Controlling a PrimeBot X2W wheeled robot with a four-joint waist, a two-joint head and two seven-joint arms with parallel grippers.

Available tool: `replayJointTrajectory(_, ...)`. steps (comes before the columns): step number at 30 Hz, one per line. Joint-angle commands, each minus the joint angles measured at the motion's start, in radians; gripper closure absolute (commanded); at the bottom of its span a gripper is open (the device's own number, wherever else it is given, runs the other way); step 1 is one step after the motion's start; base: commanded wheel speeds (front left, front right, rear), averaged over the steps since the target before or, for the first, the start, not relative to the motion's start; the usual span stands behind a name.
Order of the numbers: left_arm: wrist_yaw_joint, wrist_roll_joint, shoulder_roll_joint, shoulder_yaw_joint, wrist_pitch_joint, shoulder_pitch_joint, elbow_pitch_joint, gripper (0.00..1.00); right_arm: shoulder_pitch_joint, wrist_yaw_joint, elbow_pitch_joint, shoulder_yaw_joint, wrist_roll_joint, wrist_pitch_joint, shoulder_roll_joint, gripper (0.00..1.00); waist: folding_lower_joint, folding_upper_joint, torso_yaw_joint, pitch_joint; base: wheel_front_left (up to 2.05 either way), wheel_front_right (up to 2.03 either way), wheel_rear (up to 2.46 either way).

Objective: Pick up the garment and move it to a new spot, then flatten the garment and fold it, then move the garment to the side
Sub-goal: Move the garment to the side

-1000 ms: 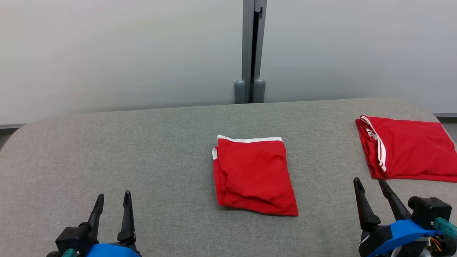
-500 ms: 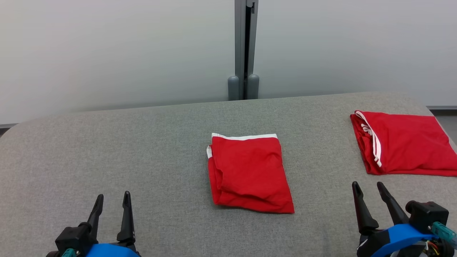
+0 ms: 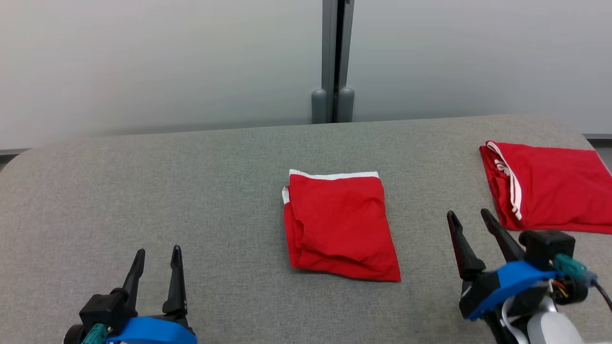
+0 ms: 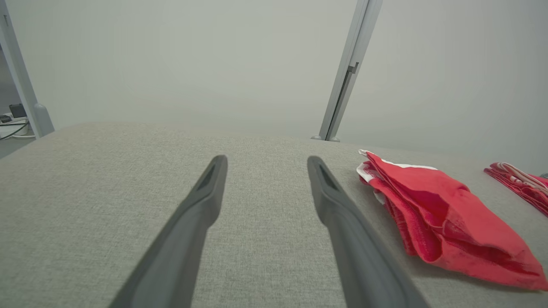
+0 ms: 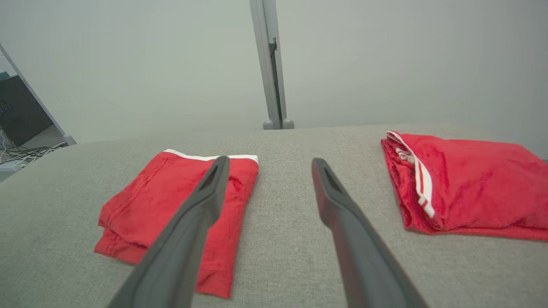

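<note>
Two red garments lie on the grey table point(image 3: 143, 191). From the head, the folded garment point(image 3: 340, 224), with a white band at its far side, rests in the middle of the table. The second garment point(image 3: 545, 191) lies at the right edge. My left pincer point(image 3: 158, 250) is near the front edge at the left, and my right pincer point(image 3: 468, 213) is at the right, near the second garment. Both are spread and hold nothing. From my left wrist, the fingers stand apart over bare table, with the folded garment at their right. From my right wrist, the spread fingers point between the two garments, toward a grey post point(image 5: 272, 64) behind the far edge.
</note>
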State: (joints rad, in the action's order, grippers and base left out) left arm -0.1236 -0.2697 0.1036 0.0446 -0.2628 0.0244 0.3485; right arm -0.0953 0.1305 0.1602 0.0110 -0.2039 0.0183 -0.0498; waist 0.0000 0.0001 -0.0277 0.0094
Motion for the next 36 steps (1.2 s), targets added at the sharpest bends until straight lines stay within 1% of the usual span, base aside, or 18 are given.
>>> replayJointTrajectory(1,0.001,0.008,0.001,0.002,-0.002,0.020,-0.005,0.00,-0.030,0.000,0.003,-0.004,0.000,0.019,-0.002,0.00,0.0000,-0.0001,0.007,0.011,0.00,0.00,0.00)
replayJointTrajectory(5,-0.002,0.003,-0.002,0.021,-0.002,0.053,-0.019,0.00,-0.131,0.000,0.058,-0.006,-0.009,0.143,-0.005,0.00,0.0000,-0.0001,0.033,0.048,0.00,0.00,0.00)
replayJointTrajectory(8,-0.003,0.009,0.003,0.035,-0.002,0.083,-0.027,0.00,-0.204,0.000,0.142,0.000,-0.042,0.259,-0.004,0.00,0.0000,-0.0001,0.053,0.078,0.00,0.00,0.00)
replayJointTrajectory(13,-0.006,0.010,0.005,0.065,-0.002,0.135,-0.032,0.00,-0.312,0.000,0.288,0.006,-0.075,0.359,-0.002,0.00,0.0000,-0.0001,0.089,0.131,0.00,0.00,0.00)
replayJointTrajectory(16,-0.007,0.012,0.005,0.081,-0.002,0.161,-0.030,0.00,-0.362,0.000,0.381,0.003,-0.100,0.368,-0.002,0.00,0.0000,-0.0001,0.106,0.156,0.00,0.00,0.00)
replayJointTrajectory(22,-0.008,0.012,-0.001,0.095,-0.002,0.187,-0.022,0.00,-0.428,0.000,0.558,-0.025,-0.150,0.306,-0.002,0.00,0.0000,-0.0001,0.120,0.177,0.00,0.00,0.00)
replayJointTrajectory(26,-0.008,0.013,-0.004,0.107,-0.002,0.192,-0.017,0.00,-0.462,0.000,0.666,-0.064,-0.163,0.288,-0.001,0.00,0.0000,-0.0001,0.125,0.179,0.00,0.00,0.00)
replayJointTrajectory(28,-0.008,0.013,-0.005,0.109,-0.002,0.192,-0.016,0.00,-0.476,0.000,0.704,-0.096,-0.189,0.287,-0.001,0.00,0.0000,-0.0001,0.124,0.179,0.00,0.00,0.00)
replayJointTrajectory(29,-0.008,0.013,-0.005,0.109,-0.002,0.192,-0.017,0.00,-0.483,0.000,0.718,-0.116,-0.199,0.287,0.001,0.04,0.0000,-0.0001,0.123,0.179,0.00,0.00,0.00)
replayJointTrajectory(31,-0.008,0.013,-0.006,0.108,-0.002,0.191,-0.020,0.00,-0.495,0.000,0.739,-0.151,-0.211,0.276,0.002,0.83,0.0000,-0.0001,0.120,0.180,0.00,0.00,0.00)
replayJointTrajectory(32,-0.008,0.013,-0.007,0.106,-0.002,0.189,-0.022,0.00,-0.502,0.000,0.746,-0.171,-0.208,0.271,0.002,1.00,0.0000,-0.0001,0.117,0.181,0.00,0.00,0.00)
replayJointTrajectory(36,-0.008,0.011,-0.004,0.091,-0.002,0.175,-0.028,0.00,-0.549,0.000,0.756,-0.227,-0.157,0.258,-0.002,1.00,0.0000,-0.0001,0.100,0.180,0.00,0.00,0.00)
